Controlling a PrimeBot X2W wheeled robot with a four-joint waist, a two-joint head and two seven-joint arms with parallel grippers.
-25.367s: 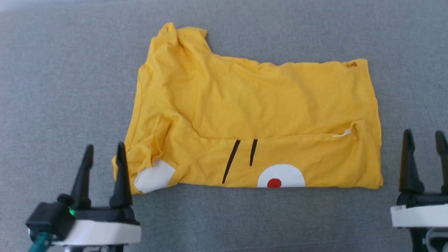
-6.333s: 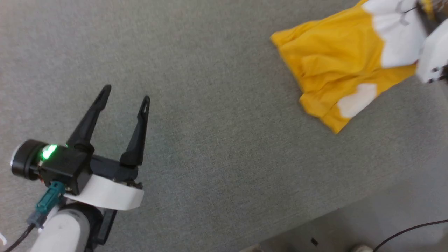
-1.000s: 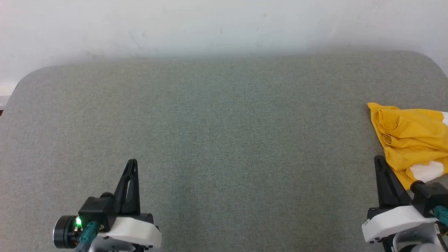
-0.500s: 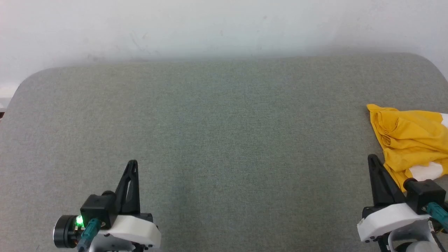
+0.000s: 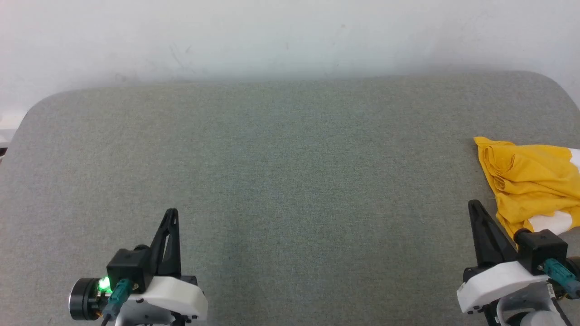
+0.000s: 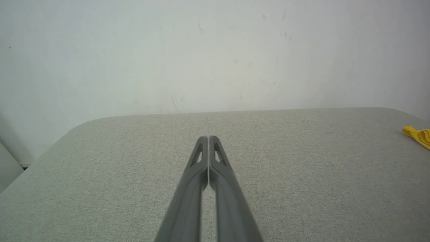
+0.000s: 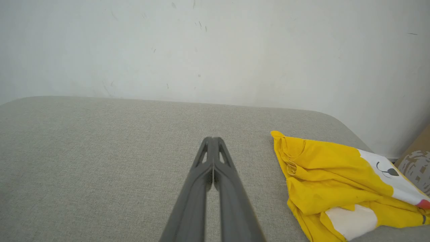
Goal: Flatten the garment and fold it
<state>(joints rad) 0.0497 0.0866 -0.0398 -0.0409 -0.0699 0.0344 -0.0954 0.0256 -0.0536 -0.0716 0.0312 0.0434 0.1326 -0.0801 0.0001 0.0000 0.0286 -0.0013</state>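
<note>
L gripper (image 5: 171, 213): seen at lower left of head view; fingers pressed together along their length, tips met; nothing held. In left wrist view (image 6: 208, 138) the shut pair is pointed toward the far wall.
Green light (image 5: 104, 284): lit on the black block at L wrist.
Tabletop (image 5: 290, 181): grey woven fabric cover, rounded corners; bare stretch seen btwn the two grippers.
Wall (image 5: 290, 36): white, faint scuffs, set behind the tabletop's far edge.
R gripper (image 5: 474, 204): seen at lower right of head view; fingers closed tip to tip, nothing gripped. In right wrist view (image 7: 212, 139) a strip of bare tabletop is seen btwn it and the shirt.
T-shirt (image 5: 530, 181): bright yellow, laid bunched and creased near the tabletop's right edge, just right of R gripper, not touched by it; cut off by frame edge in head view. White patches, a small black mark and a red dot are shown in right wrist view (image 7: 322, 174); only a yellow corner is caught in left wrist view (image 6: 418, 135).
Cardboard thing (image 7: 415, 161): brown w/ grey print, beyond the tabletop's right corner; not identifiable.
</note>
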